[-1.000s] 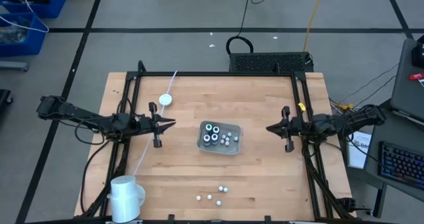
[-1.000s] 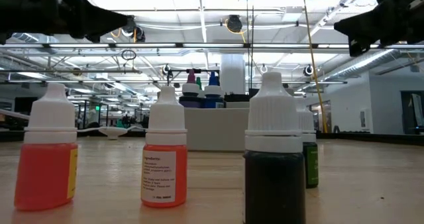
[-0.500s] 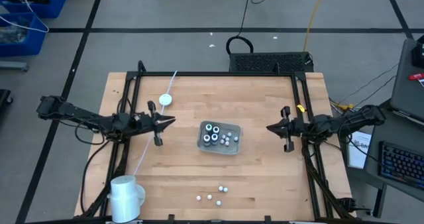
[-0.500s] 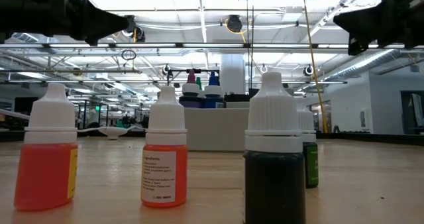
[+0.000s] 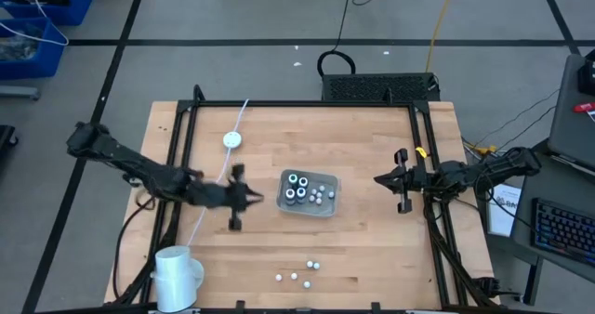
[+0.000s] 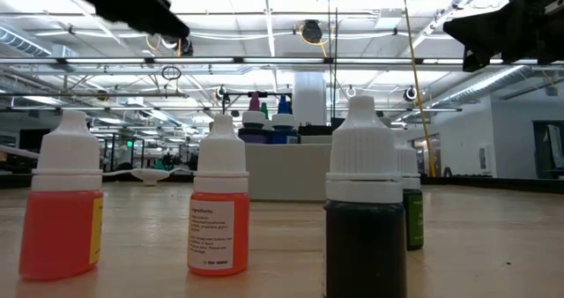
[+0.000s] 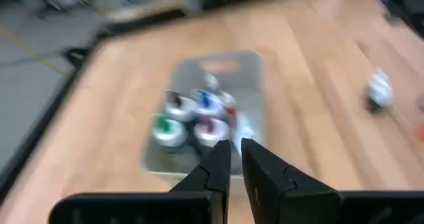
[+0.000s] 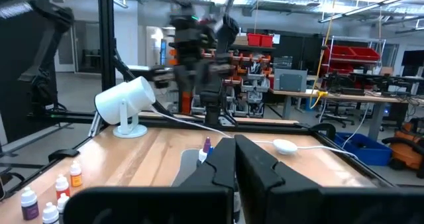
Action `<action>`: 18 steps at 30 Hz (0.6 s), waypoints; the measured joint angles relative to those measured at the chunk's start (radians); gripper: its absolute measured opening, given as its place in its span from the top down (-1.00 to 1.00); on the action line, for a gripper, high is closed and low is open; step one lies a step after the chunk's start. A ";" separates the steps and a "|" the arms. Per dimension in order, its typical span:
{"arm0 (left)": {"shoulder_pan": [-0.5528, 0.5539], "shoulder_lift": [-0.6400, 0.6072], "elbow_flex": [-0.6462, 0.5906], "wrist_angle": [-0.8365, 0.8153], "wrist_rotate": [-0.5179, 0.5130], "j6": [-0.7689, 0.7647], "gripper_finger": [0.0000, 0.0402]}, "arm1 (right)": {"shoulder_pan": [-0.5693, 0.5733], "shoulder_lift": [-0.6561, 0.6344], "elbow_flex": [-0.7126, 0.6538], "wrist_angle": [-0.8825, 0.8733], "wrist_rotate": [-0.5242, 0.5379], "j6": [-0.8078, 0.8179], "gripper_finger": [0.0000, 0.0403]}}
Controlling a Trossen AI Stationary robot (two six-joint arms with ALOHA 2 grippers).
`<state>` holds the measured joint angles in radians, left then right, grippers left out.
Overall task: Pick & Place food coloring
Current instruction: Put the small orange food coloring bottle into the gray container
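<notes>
My grey tray [image 5: 308, 193] at table centre holds several small bottles; 5 food coloring bottles [image 5: 297, 271] stand at 6 o'clock. My left gripper [image 5: 253, 200], fingers nearly together, empty; right gripper [image 5: 379, 179] closed

Five small food coloring bottles stand upright in a loose group on the bare wood near the bottom centre of the high view, seen there as pale dots. The low view shows four of them close up: a red bottle [image 6: 62, 197] at the far left, an orange bottle [image 6: 219, 197] with a printed label beside it, a dark, almost black bottle [image 6: 364, 201] right of centre, and a green bottle [image 6: 411, 201] half hidden just behind it. All have white ribbed caps, closed. None touches another that I can tell.
</notes>
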<state>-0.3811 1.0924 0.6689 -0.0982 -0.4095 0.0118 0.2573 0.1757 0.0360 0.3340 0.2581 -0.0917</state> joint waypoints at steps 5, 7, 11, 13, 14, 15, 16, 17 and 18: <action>-0.125 0.259 0.299 -0.303 0.003 -0.095 0.77 | 0.000 0.002 -0.001 -0.009 0.001 -0.003 1.00; -0.163 0.357 0.404 -0.380 0.024 -0.137 0.77 | 0.000 0.006 -0.002 -0.008 0.001 0.000 1.00; -0.222 0.553 0.601 -0.484 0.088 -0.212 0.77 | 0.000 0.007 -0.002 -0.005 0.001 0.029 1.00; -0.247 0.644 0.689 -0.524 0.120 -0.256 0.76 | 0.000 0.007 -0.002 -0.018 0.001 0.031 1.00; -0.258 0.688 0.733 -0.536 0.143 -0.275 0.76 | 0.000 0.008 -0.002 -0.031 0.001 0.033 1.00; -0.268 0.729 0.777 -0.550 0.167 -0.290 0.75 | 0.000 0.008 -0.002 -0.044 0.001 0.041 1.00; -0.276 0.769 0.818 -0.568 0.187 -0.303 0.73 | 0.000 0.009 -0.002 -0.056 0.001 0.053 1.00; -0.284 0.808 0.858 -0.588 0.203 -0.313 0.69 | 0.000 0.009 -0.002 -0.067 0.001 0.063 1.00; -0.290 0.843 0.894 -0.607 0.212 -0.323 0.64 | 0.000 0.009 -0.002 -0.074 0.001 0.073 1.00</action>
<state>-0.6712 1.9354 1.5630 -0.7049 -0.1977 -0.3112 0.2572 0.1851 0.0345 0.2596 0.2588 -0.0191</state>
